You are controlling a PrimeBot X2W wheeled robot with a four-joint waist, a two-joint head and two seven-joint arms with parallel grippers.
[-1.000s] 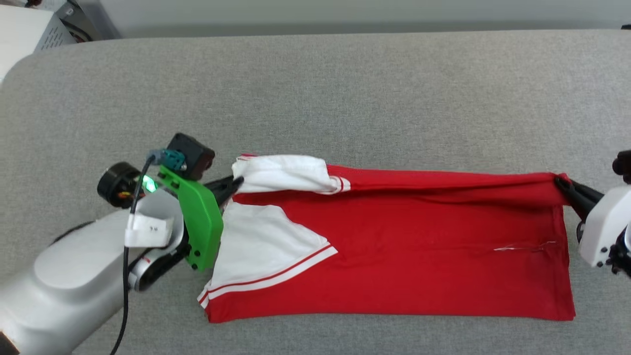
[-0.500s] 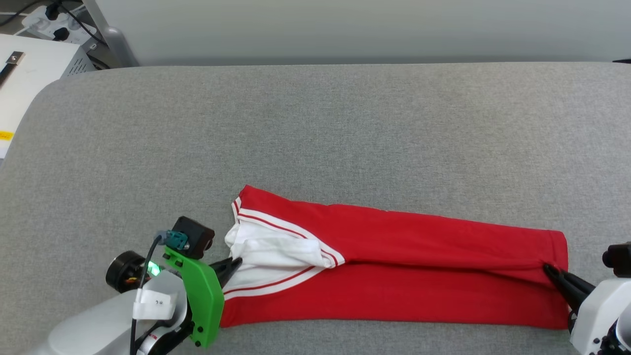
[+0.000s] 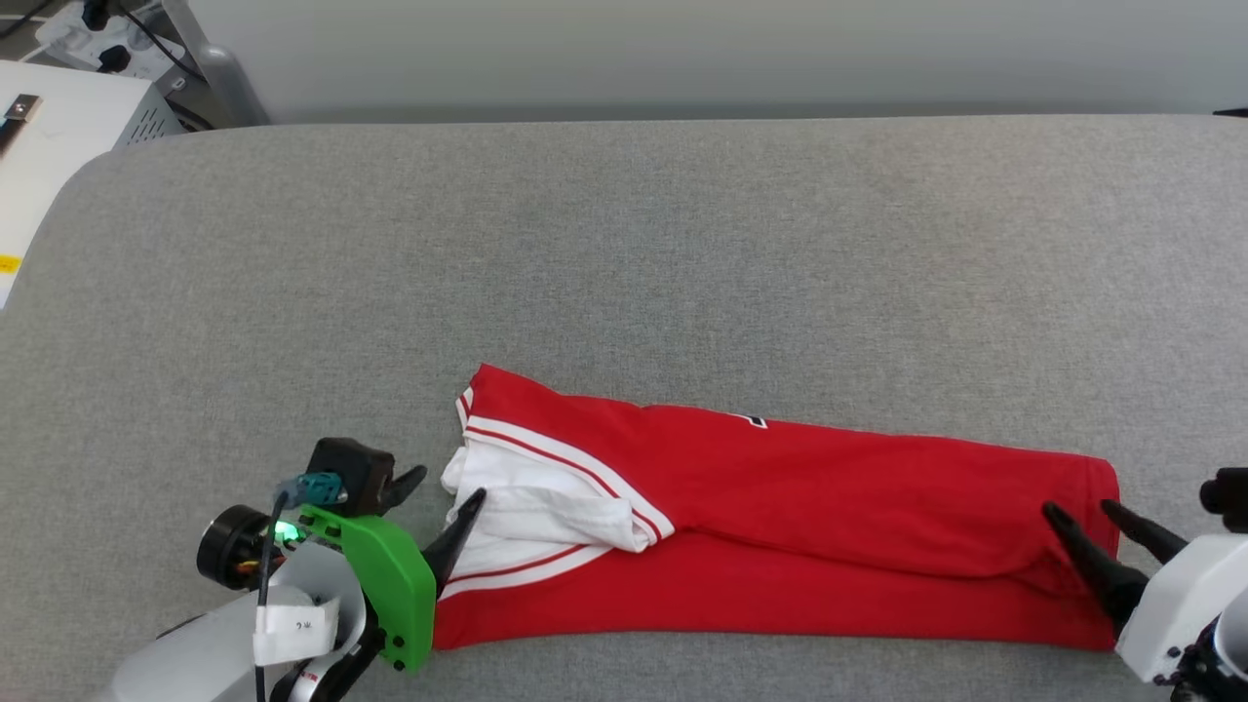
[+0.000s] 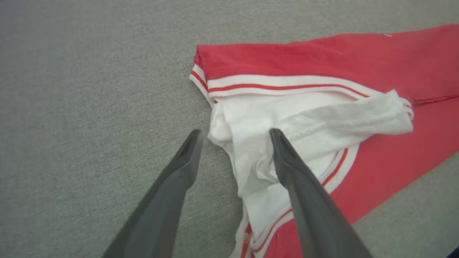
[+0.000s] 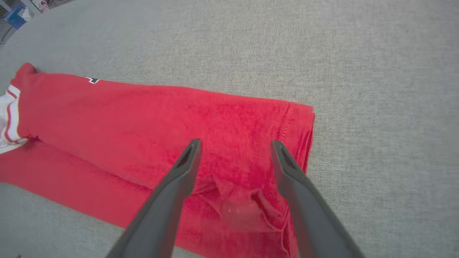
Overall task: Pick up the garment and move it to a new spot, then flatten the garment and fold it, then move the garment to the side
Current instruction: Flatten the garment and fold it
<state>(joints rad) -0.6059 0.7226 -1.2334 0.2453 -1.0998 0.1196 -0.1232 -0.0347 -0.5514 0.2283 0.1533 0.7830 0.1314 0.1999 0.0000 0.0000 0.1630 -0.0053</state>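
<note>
Garment folded lengthwise into a long red band, lying on the grey cloth-covered table on the side nearest the robot. Left gripper, fingers spread apart and holding nothing, stands at the band's left end: one finger over the bunched white sleeve, the other over bare table just beside it. Right gripper, likewise spread and empty, has both fingers over the puckered red hem corner at the right end. Red-and-white striped trim borders the sleeve. A sliver of white lettering shows at the far edge. White box beyond the table's far left corner.
</note>
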